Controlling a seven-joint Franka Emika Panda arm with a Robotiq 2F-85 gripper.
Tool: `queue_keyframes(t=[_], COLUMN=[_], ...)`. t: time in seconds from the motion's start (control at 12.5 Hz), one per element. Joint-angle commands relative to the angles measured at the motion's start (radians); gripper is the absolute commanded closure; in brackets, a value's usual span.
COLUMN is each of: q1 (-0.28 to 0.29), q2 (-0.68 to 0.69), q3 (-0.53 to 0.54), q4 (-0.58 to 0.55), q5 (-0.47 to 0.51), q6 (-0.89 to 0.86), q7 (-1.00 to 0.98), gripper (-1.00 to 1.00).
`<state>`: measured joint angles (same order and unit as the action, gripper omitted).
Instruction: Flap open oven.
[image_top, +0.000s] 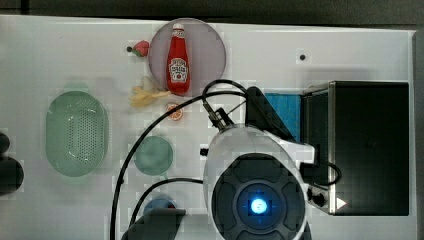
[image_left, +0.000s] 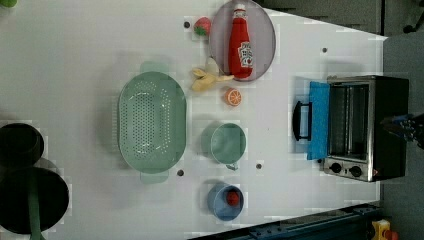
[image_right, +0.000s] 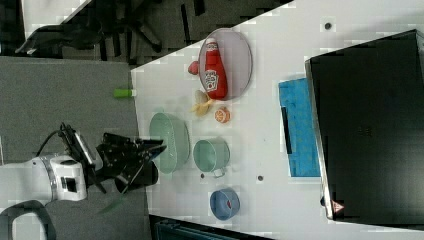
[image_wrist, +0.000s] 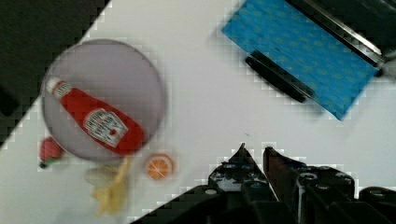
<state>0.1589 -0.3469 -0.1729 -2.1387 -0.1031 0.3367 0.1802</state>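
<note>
White tabletop (image_left: 90, 45) — boxy black toaster oven with silver front frame (image_left: 367, 127) at the left view's right, blue-tinted glass door (image_left: 318, 120) flapped down flat, black bar handle (image_left: 301, 120) outward. My gripper (image_wrist: 254, 154) hangs above the table, fingers nearly together, holding nothing. Red ketchup bottle (image_wrist: 95, 122) lies on a grey round plate (image_wrist: 140, 65) — label unreadable.

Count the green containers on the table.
2: an oval perforated green colander toward the left view's left, and a round green cup to its right. No others seen.
</note>
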Motion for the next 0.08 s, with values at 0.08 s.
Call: queue_keyframes(t=[0.08], q1=[0.002], q2=[0.006], q3=[-0.005], q4=[0.068], q5=[0.020], q6=[-0.148], q7=[0.039], gripper=[0.65])
